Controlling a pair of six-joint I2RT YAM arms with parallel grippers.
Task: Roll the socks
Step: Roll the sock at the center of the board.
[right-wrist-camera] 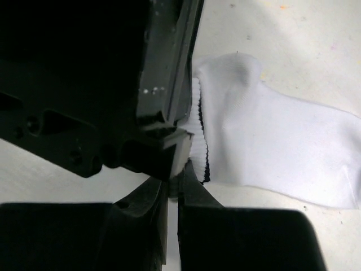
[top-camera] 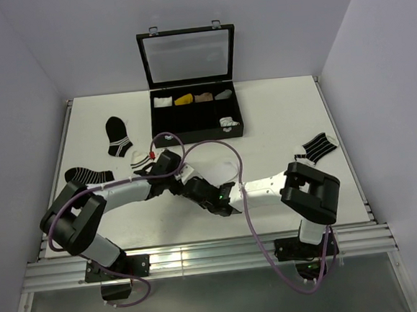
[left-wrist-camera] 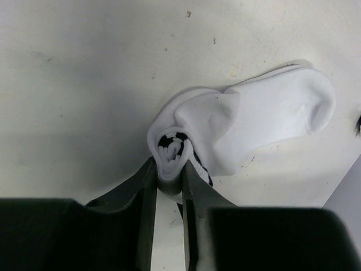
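Observation:
A plain white sock [left-wrist-camera: 265,121] lies flat on the table, its black-banded cuff rolled into a small coil [left-wrist-camera: 171,151]. My left gripper [left-wrist-camera: 170,179] is shut on that coil from the near side. In the right wrist view the same sock [right-wrist-camera: 282,147] stretches off to the right. My right gripper [right-wrist-camera: 174,182] is shut on the ribbed cuff edge [right-wrist-camera: 197,141], right under the left gripper's black body [right-wrist-camera: 113,84]. From above, the two grippers [top-camera: 190,183] [top-camera: 210,200] meet mid-table and hide this sock's rolled cuff. A second white sock with black lines [top-camera: 142,160] lies crumpled beside the left wrist.
A black compartment box [top-camera: 164,123] with its lid raised stands at the back, with several rolled socks inside. Two black socks with white stripes [top-camera: 118,136] [top-camera: 87,174] lie at the left. A striped sock [top-camera: 316,147] lies at the right. A purple cable [top-camera: 222,149] loops over the arms.

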